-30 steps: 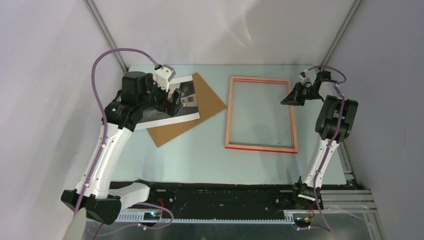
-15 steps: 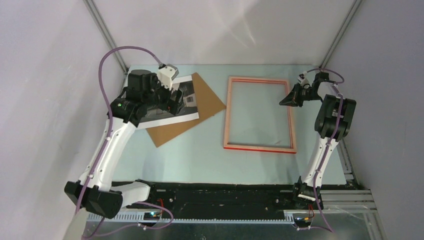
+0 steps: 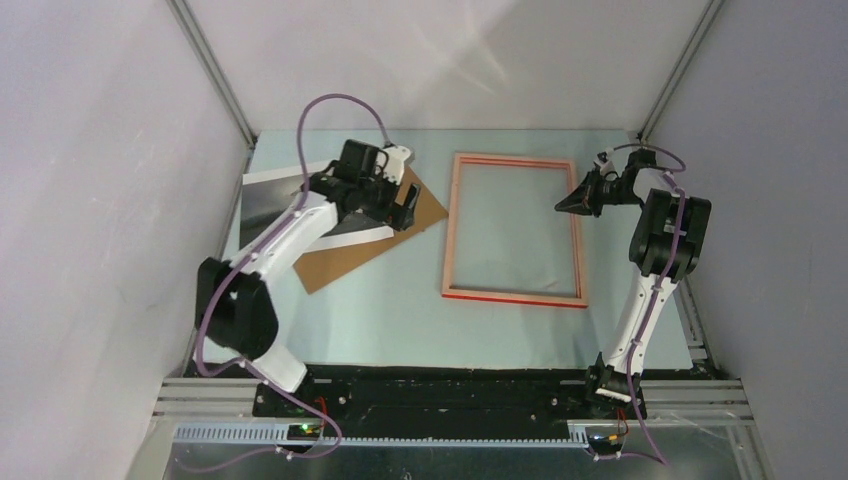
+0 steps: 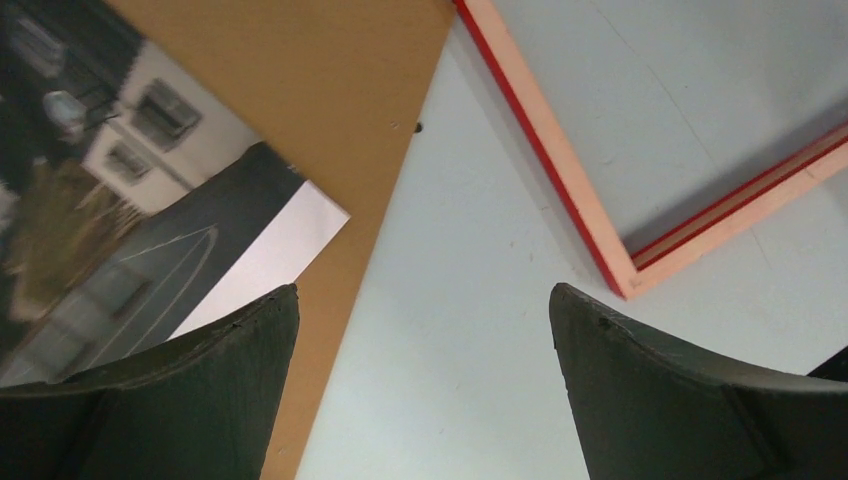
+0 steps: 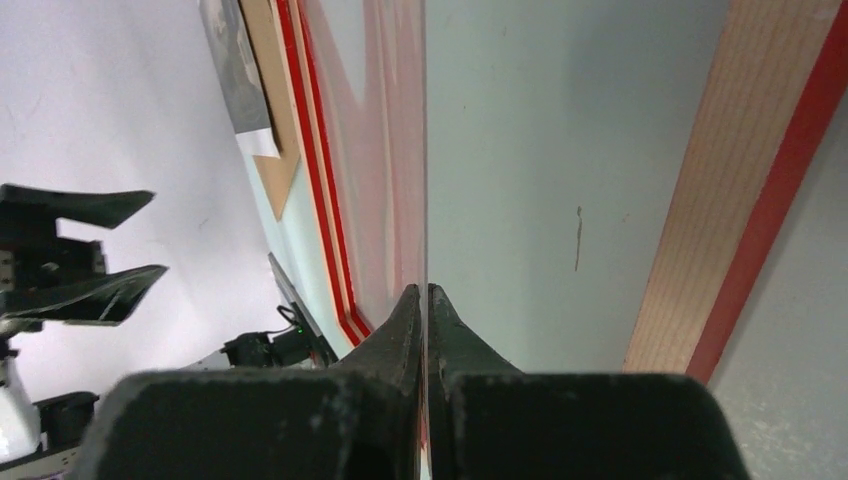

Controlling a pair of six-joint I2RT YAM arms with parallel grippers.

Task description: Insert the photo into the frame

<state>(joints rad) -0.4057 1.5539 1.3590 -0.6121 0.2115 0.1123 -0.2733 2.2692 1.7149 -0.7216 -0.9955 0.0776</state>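
Photo (image 3: 268, 197) lay flat at the far left of the counter (image 3: 400, 310), overlapping the brown backing board (image 3: 340, 262) and well apart from the frame (image 3: 512, 294), which rested pale side up. We judged the step to be the reach for the frame's left rail. The left tool (image 4: 422, 300), fingers spread and empty, hovered just beside the photo's white-margined corner. Next, one finger would have to slip beneath that corner. The right tool (image 3: 565, 203), fingers together, sat at the frame's right rail.
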